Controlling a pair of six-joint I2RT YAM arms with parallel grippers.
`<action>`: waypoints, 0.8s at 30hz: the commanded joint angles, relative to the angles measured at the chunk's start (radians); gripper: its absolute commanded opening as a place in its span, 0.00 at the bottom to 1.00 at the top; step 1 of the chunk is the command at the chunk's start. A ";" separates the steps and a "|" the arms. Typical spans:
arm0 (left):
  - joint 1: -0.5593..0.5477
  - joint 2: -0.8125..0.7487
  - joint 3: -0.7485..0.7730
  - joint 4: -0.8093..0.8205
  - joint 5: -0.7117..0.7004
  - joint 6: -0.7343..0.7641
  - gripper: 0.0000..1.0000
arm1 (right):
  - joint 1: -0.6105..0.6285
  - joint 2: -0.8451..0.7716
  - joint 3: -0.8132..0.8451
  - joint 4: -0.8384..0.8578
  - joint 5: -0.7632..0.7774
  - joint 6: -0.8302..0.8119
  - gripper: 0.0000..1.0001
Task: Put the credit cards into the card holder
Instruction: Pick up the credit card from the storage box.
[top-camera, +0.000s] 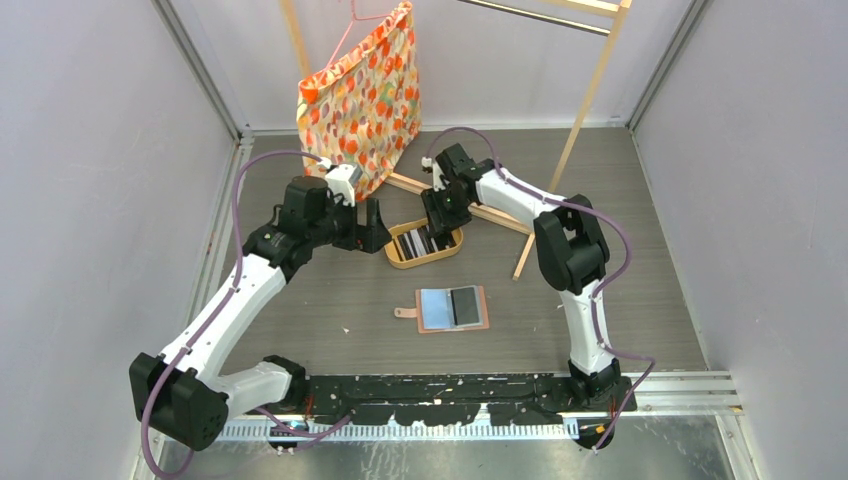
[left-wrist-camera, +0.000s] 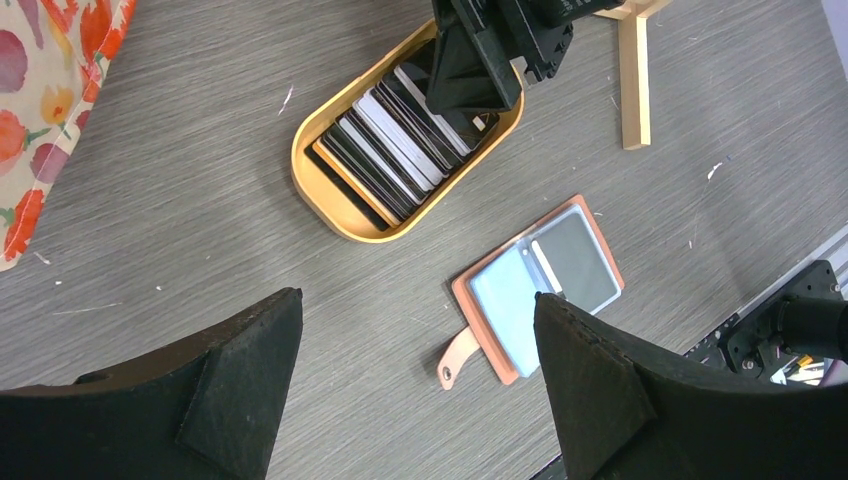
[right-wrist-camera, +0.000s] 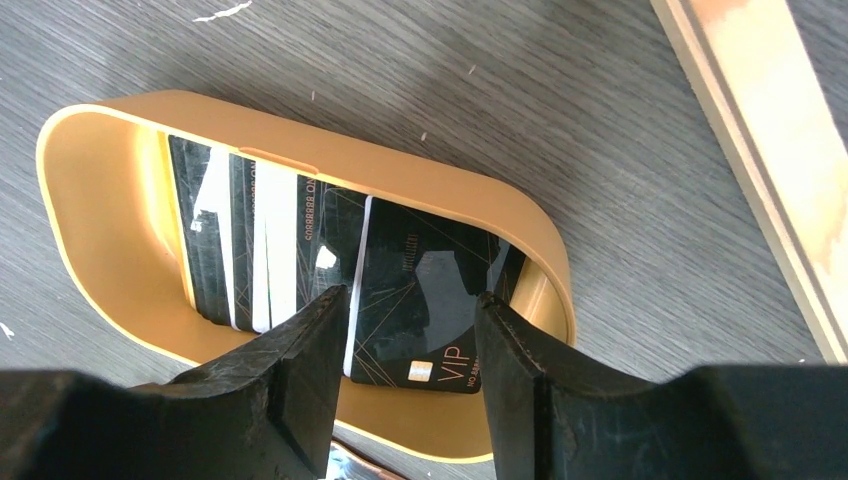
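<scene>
Cards (left-wrist-camera: 390, 140): fanned in yellow tray (right-wrist-camera: 100, 200), directly beneath right gripper (right-wrist-camera: 412, 310).
Right gripper: jaws apart, straddling one black card (right-wrist-camera: 430, 260), not clenched.
Left gripper (left-wrist-camera: 417, 298): released wide, beside tray.
Wallet (top-camera: 452, 308): open on bench (top-camera: 620, 300).

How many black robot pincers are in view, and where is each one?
2. The left pincer hangs open just left of the oval tan tray; the right pincer reaches down into that tray, over the black plastic cards.
</scene>
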 joint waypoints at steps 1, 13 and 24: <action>0.009 -0.024 -0.002 0.009 0.020 0.011 0.86 | 0.009 0.010 0.044 -0.019 0.021 -0.022 0.55; 0.012 -0.022 -0.004 0.010 0.027 0.008 0.86 | 0.011 0.015 0.055 -0.036 0.026 -0.029 0.53; 0.013 -0.021 -0.003 0.010 0.029 0.008 0.86 | 0.011 -0.001 0.058 -0.043 0.039 -0.040 0.48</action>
